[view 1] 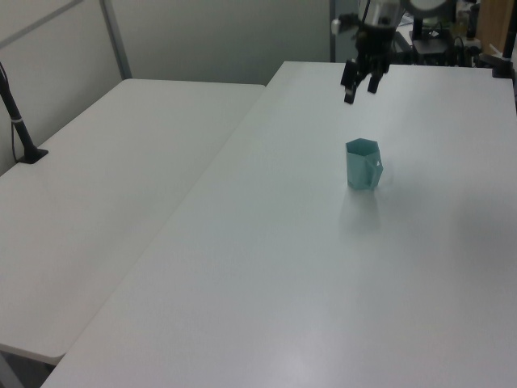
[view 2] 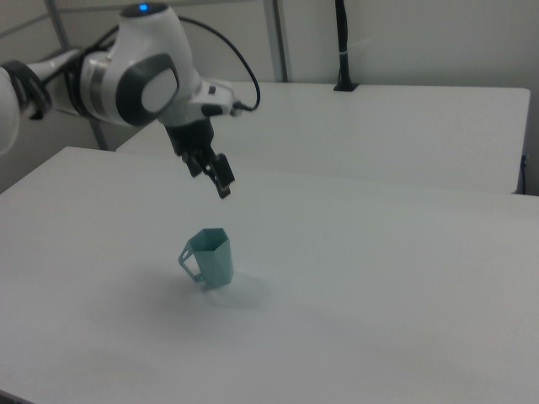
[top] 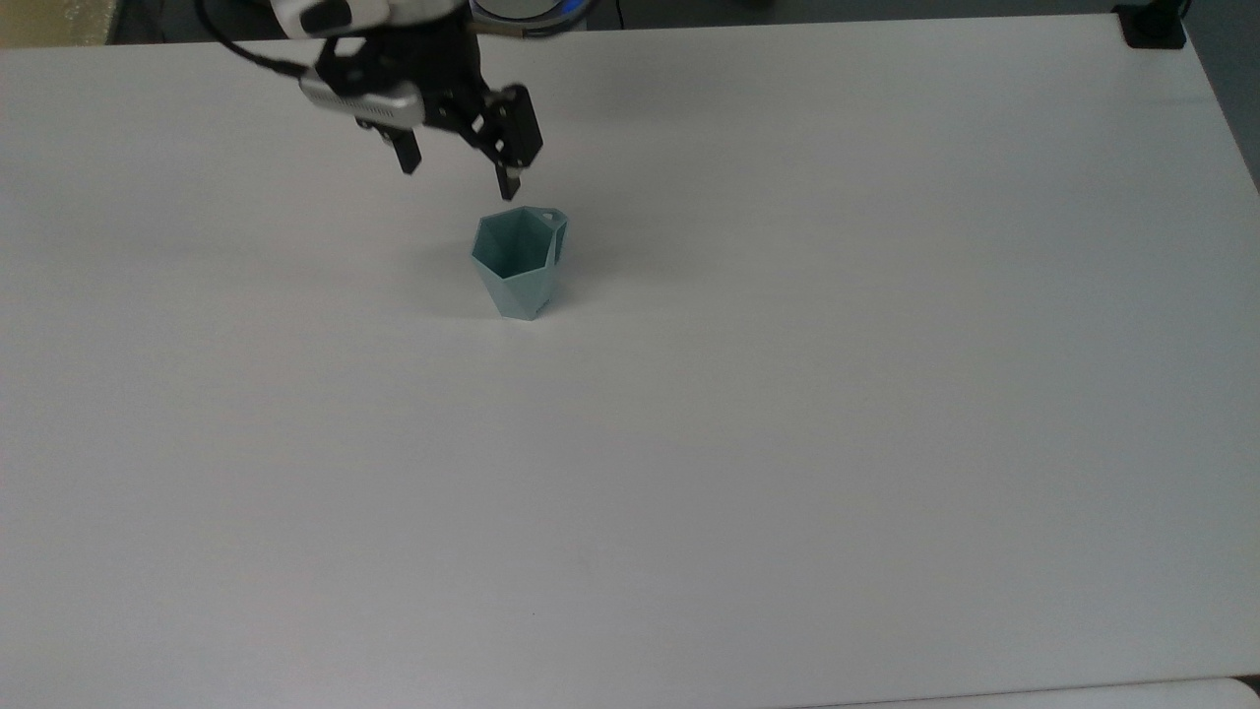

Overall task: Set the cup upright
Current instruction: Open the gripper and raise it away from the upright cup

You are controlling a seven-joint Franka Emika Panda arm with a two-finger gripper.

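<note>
you have one broad white table (top: pixel 886 443) filling the scene, with a second white table (view 1: pixel 105 210) just beside it on the left view's left. one arm (view 2: pixel 139 84) reaches in from the far edge. its gripper (top: pixel 458 177) hangs above the table with the jaws spread apart and nothing between them, up and toward the top view's upper left of the cup, clear of it.

there is one cup (top: pixel 517 264), pale teal, standing on its narrower base with the mouth facing up. it sits toward the far side of the table, in the top view's left half, with bare table all around it. one small angular handle (view 2: pixel 190 259) juts from its side, pointing to the right view's left. in all three views it looks level, so you may judge the task as good as finished.

if you must touch it again, treat it as a light, stiff thing with thin walls. the matte finish should give the pads some bite, but the faceted sides slope inward toward the base, so a squeeze low on the body could squirt it upward or tip it. the rim is your better hold: one finger inside the mouth, one outside on a flat facet, away from the handle. being so light, a brush from a fingertip could easily knock it over, so keep clear of the rim.
</note>
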